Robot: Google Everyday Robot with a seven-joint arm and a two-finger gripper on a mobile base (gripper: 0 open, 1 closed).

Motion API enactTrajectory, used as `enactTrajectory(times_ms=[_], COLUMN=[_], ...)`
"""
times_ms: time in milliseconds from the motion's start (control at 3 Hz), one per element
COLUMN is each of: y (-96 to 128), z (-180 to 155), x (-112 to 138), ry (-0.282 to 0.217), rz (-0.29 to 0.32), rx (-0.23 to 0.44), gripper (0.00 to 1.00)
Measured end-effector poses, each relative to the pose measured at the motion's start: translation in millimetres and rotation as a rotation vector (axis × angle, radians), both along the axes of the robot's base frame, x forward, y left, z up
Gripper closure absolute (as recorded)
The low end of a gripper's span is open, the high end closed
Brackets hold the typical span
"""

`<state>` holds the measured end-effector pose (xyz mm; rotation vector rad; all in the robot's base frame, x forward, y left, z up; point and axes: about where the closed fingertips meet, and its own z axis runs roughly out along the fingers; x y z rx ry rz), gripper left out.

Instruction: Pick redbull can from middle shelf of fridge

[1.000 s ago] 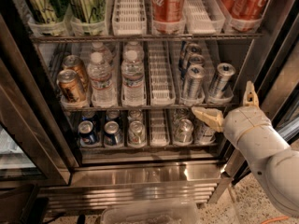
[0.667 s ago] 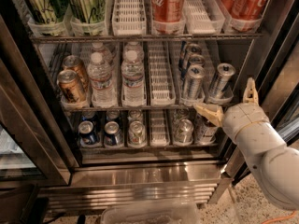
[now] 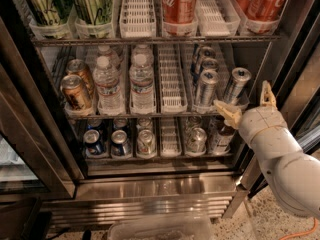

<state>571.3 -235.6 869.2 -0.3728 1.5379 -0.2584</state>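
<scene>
At the right end of the middle shelf (image 3: 150,115) of the fridge (image 3: 150,188), the redbull can (image 3: 236,84) stands upright in the rightmost lane, with a second slim silver can (image 3: 206,87) just to its left. Near the can's front right is the gripper (image 3: 242,97), its fingers spread wide and holding nothing: one finger points left under the can's base, the other stands upright to its right. Water bottles (image 3: 108,86) and copper-brown cans (image 3: 75,91) fill the left lanes.

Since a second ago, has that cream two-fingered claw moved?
Yes: the open cream two-finger gripper shifted slightly, fingertip now above the thin metal middle shelf.
</scene>
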Motion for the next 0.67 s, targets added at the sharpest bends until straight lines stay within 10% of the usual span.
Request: enactTrajectory(times_ms=[667], y=[-9.0], z=[0.8], x=[7.4], ry=[-0.015], rz=[-0.030], rx=[0.016], gripper=[0.28])
